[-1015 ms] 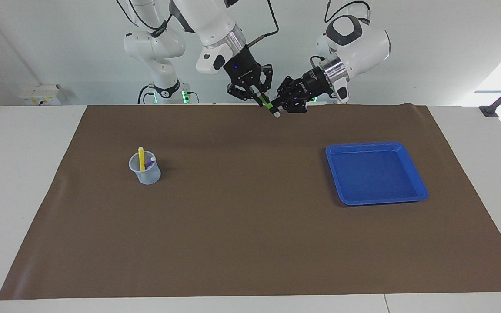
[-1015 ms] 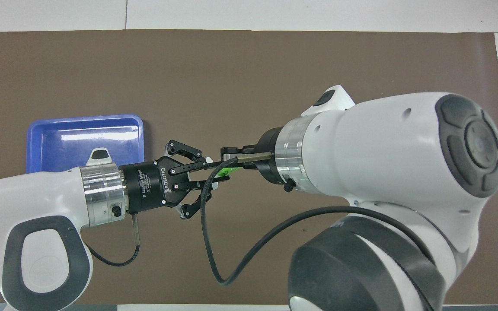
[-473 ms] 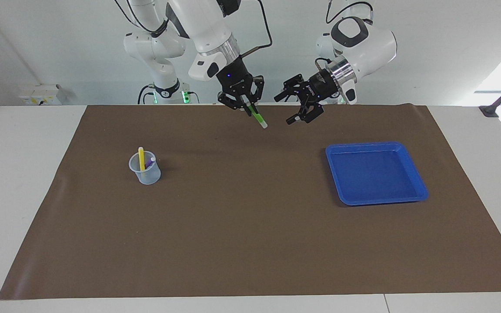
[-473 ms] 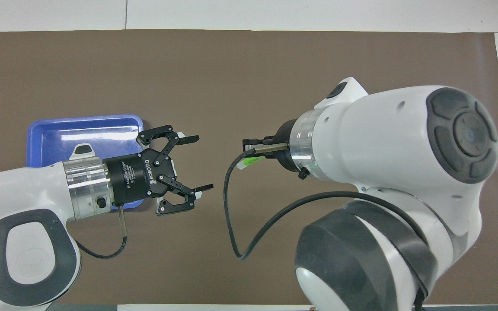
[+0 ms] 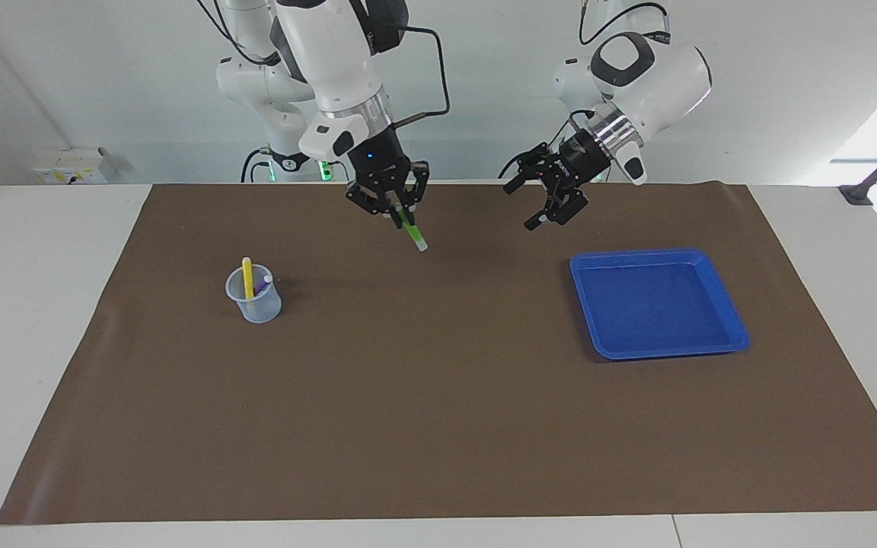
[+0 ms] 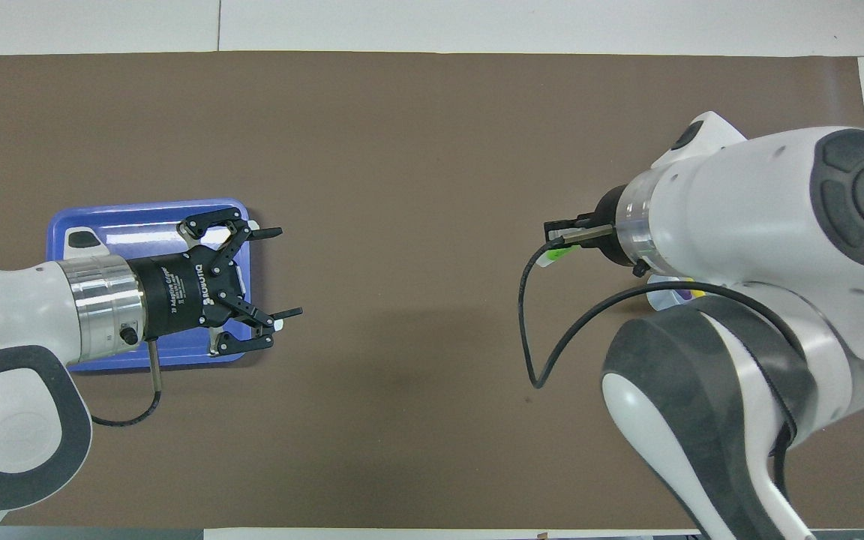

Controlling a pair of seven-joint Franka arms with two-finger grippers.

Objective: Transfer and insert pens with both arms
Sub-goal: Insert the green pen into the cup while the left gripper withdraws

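Since the earlier frames my two hands have separated: they were together at the middle of the worktop's robot-side edge with the green pen between them, and now they are well apart. My right hand (image 5: 397, 215) has carried the thin green marker pen with the pale cap (image 5: 413, 234) toward the right arm's end of the worktop, and its fingers are clamped on the pen's upper part. That pen hangs tilted, cap downward, over the brown mat (image 5: 438, 396) not far from the mat's robot-side edge, clear of the surface.

My left hand (image 5: 553, 202) has let go and drawn back toward its own end; its fingers stand wide apart with nothing between them. It hangs over the mat at the robot-side edge of the shallow square blue plastic tray (image 5: 735, 329); from the overhead view it covers part of that tray (image 6: 64, 225).

A small translucent plastic cup (image 5: 256, 304) stands on the mat toward the right arm's end of the worktop. In it the yellow marker pen (image 5: 247, 276) stands nearly upright, rising above the rim, and the purple marker pen (image 5: 263, 285) leans beside it, only its top showing.
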